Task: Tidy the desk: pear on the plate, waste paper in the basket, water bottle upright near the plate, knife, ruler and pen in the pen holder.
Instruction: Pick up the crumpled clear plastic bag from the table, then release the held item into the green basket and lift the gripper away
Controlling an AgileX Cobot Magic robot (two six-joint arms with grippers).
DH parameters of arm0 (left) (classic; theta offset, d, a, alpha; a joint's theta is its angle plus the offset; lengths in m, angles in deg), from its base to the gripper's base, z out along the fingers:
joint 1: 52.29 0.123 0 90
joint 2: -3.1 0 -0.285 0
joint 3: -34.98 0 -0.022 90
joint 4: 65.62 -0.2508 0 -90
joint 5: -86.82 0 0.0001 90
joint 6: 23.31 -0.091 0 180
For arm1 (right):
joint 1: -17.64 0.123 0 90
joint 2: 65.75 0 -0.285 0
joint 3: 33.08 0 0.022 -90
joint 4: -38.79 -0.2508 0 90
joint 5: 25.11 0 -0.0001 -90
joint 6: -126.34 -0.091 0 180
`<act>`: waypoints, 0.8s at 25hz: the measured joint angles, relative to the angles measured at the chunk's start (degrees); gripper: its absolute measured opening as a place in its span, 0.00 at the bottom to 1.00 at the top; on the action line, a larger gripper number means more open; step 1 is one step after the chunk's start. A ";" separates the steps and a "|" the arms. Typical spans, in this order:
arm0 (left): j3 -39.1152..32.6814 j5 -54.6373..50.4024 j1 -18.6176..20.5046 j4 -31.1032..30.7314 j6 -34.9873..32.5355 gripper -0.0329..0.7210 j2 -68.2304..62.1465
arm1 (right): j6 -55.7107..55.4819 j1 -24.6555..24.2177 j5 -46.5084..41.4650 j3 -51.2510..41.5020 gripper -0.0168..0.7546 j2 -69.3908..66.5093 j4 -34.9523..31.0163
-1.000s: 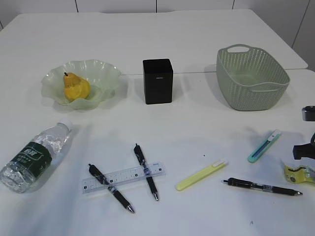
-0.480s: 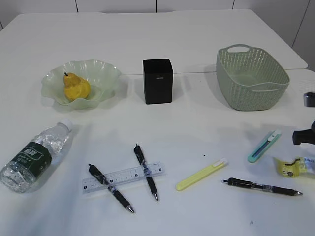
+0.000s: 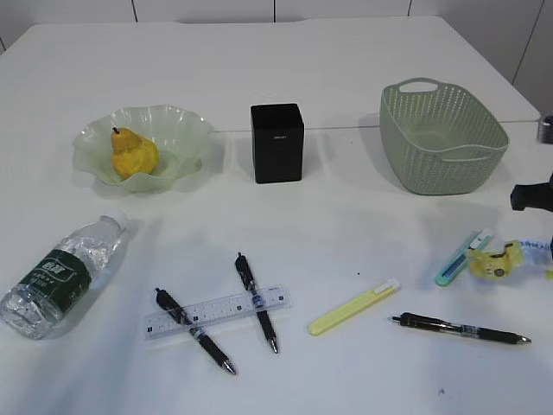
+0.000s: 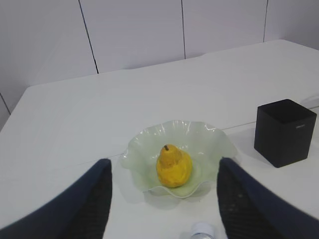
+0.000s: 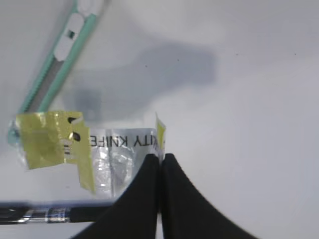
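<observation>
Desk (image 3: pixel 346 69) half tidied; basket (image 3: pixel 442 138) empty. Step: waste paper (image 5: pixel 84 147) to basket. Right gripper (image 5: pixel 160 158) pinches it, lifted nr teal knife (image 5: pixel 60 64). Next: carry over basket rim, release. Left gripper (image 4: pixel 164 199) spread, idle above plate (image 4: pixel 144 149) w/ pear (image 4: pixel 173 167).

Both grippers at one moment

The left gripper (image 4: pixel 162 199) is held open above the desk; the right gripper (image 5: pixel 160 162) is pinched shut on the waste paper (image 5: pixel 89 147).

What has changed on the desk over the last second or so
The right fingers, shut on the waste paper, have lifted it off the desk and carried it up toward the basket. The pear on the plate, the bottle, pens, ruler and knives stayed put.
</observation>
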 joint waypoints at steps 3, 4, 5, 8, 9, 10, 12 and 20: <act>0.00 0.00 0.00 0.00 0.00 0.66 0.00 | 2.26 0.00 -0.28 2.54 0.04 0.94 -2.11; 0.00 0.00 0.00 0.00 0.00 0.66 0.00 | 2.84 0.00 -0.52 4.10 0.04 1.05 -2.90; 0.00 0.00 0.00 0.00 0.00 0.66 0.00 | 3.54 0.00 -0.53 5.28 0.04 1.03 -3.20; 0.00 0.00 0.00 0.00 0.00 0.66 0.00 | 4.75 0.00 -0.76 9.49 0.04 1.03 -4.01; 0.00 0.00 0.00 0.00 0.00 0.66 0.00 | 5.00 0.00 -0.76 11.02 0.04 1.03 -4.14; 0.00 0.00 0.00 0.00 0.00 0.66 0.00 | 5.27 0.00 -0.76 12.26 0.04 1.03 -4.22; 0.00 0.00 0.00 0.00 0.00 0.66 0.00 | 5.60 0.00 -0.89 15.14 0.04 1.03 -4.48; 0.00 0.10 0.00 0.00 0.00 0.66 0.00 | 6.13 0.00 -1.67 25.12 0.04 -1.73 -4.93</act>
